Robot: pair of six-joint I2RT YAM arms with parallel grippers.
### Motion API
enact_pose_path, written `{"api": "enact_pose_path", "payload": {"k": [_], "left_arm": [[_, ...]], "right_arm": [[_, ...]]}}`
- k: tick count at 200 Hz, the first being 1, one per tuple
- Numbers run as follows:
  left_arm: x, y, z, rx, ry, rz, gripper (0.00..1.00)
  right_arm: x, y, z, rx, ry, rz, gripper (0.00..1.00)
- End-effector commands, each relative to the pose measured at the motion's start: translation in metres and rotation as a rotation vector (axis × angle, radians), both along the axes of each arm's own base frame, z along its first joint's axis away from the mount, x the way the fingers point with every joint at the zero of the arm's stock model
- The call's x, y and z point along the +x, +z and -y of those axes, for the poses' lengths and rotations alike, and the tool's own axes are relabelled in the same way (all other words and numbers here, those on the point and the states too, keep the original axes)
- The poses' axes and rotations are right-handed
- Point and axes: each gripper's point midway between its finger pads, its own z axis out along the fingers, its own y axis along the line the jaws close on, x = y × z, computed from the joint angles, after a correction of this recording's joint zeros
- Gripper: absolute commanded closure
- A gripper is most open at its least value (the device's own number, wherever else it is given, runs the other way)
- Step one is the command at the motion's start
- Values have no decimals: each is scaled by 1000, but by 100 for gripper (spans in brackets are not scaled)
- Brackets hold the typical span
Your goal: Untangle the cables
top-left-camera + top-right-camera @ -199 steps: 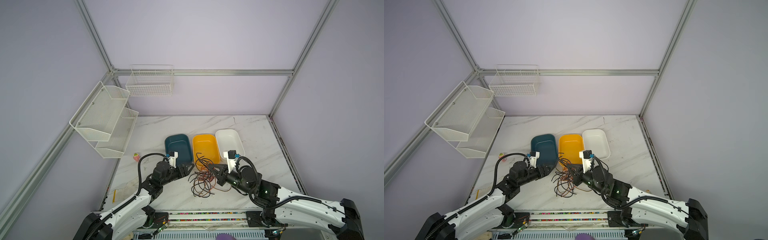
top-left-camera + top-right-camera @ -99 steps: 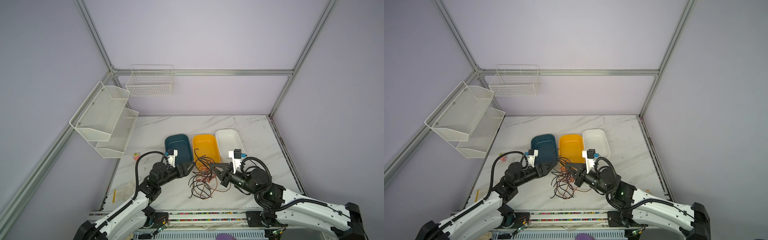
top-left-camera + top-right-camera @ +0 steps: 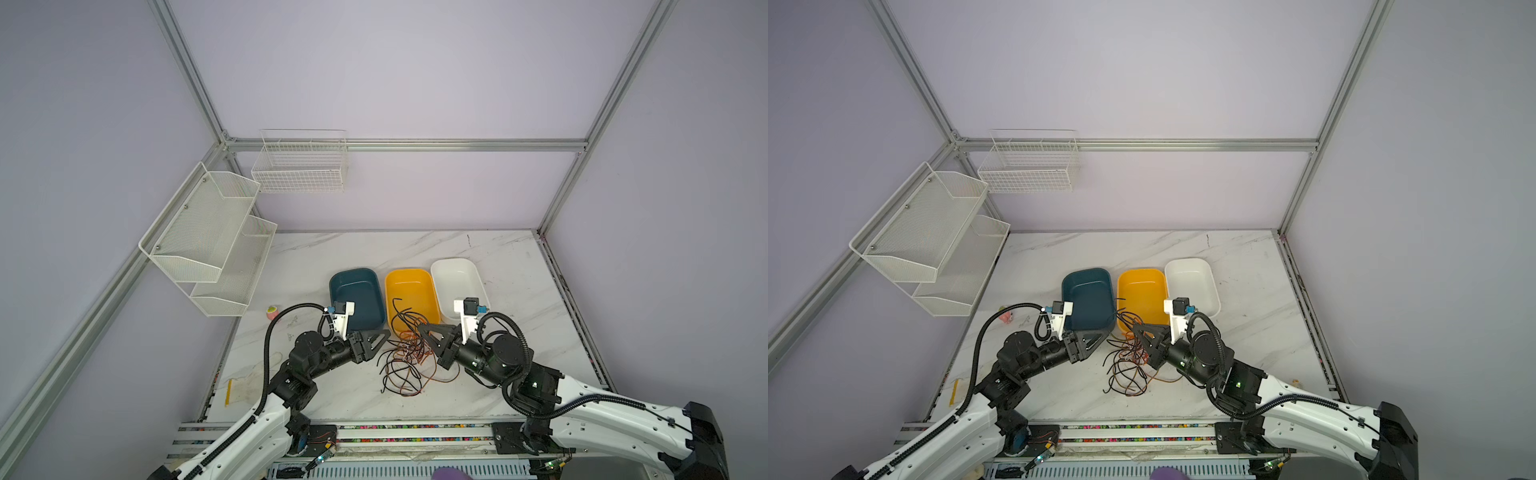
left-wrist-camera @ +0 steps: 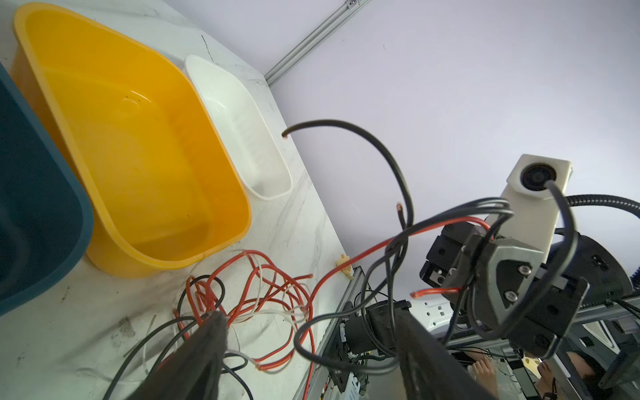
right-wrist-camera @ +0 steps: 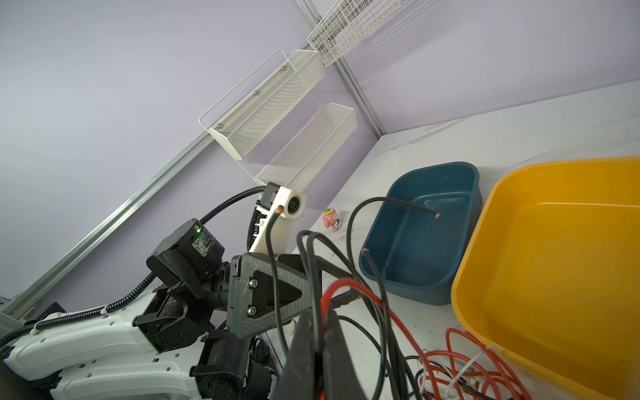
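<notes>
The cables are a tangle of black, orange-red and white strands on the marble table, just in front of the yellow bin. My right gripper is shut on black and red strands and holds them above the pile. Loose black ends arch over the yellow bin. My left gripper stands open at the pile's left edge, facing the right gripper. In the left wrist view a lifted black loop hangs in the gap between its fingers.
Three bins sit side by side behind the tangle: teal, yellow and white. A small pink toy lies at the table's left edge. White mesh shelves and a wire basket hang on the walls.
My right arm has risen a little, and the lifted black strands stand slightly higher over the yellow bin. The left gripper has risen, still open.
</notes>
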Motion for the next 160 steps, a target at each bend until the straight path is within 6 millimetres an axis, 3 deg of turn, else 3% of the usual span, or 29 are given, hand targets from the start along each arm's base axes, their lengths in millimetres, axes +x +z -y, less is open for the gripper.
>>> {"api": "enact_pose_path", "payload": {"k": [1,86,160], "left_arm": [[-9,-8,5,-9,-54,5,29],[-2,-7,19,-11,-88,-12,34],[-4,-15,28,8,-121,-26,51]], "right_arm": [[4,11,3,52,-19,19,100],[4,-1,-8,17,11,18,100],[5,-10,-11,8,13,19,100]]}}
